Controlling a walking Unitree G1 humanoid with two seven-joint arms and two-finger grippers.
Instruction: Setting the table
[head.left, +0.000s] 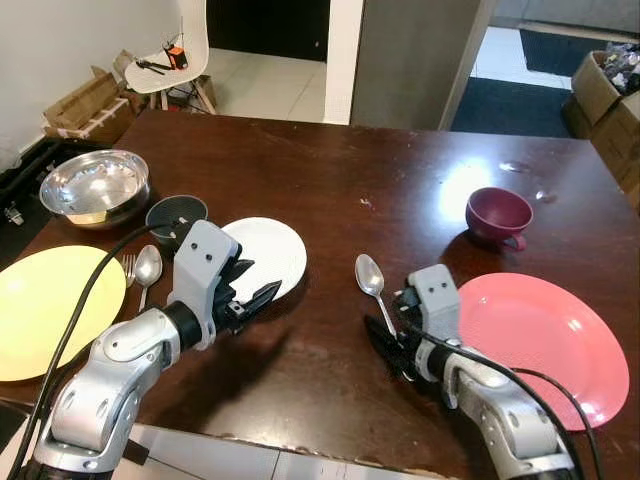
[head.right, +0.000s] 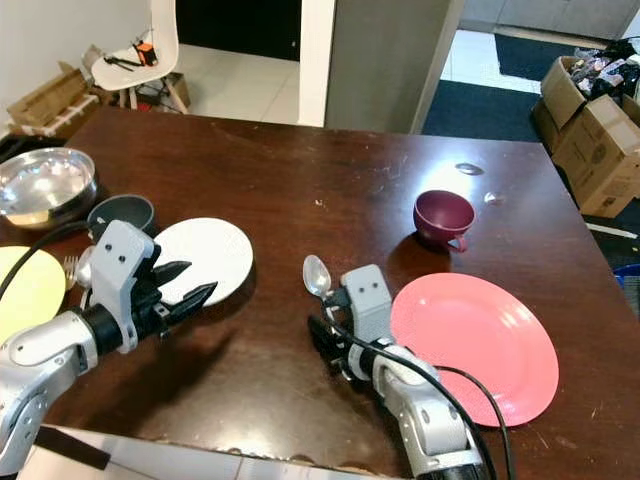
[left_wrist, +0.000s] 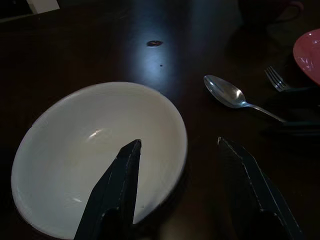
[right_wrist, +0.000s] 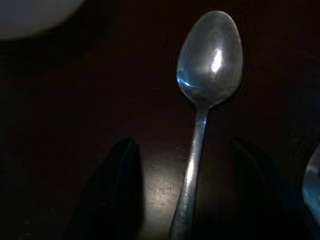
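Dark wood counter (head.left: 330, 170) — right hand (right_wrist: 186, 200) low near the front edge, fingers parted with the spoon (head.left: 372, 282) handle between them, not gripped. Pink plate (head.left: 540, 345) just beside it, reaching toward the right edge. Left hand (head.left: 255, 290) spread wide over the white plate (head.left: 275, 250) rim. Maroon cup (head.left: 498, 215) farther back — bare wood beyond.
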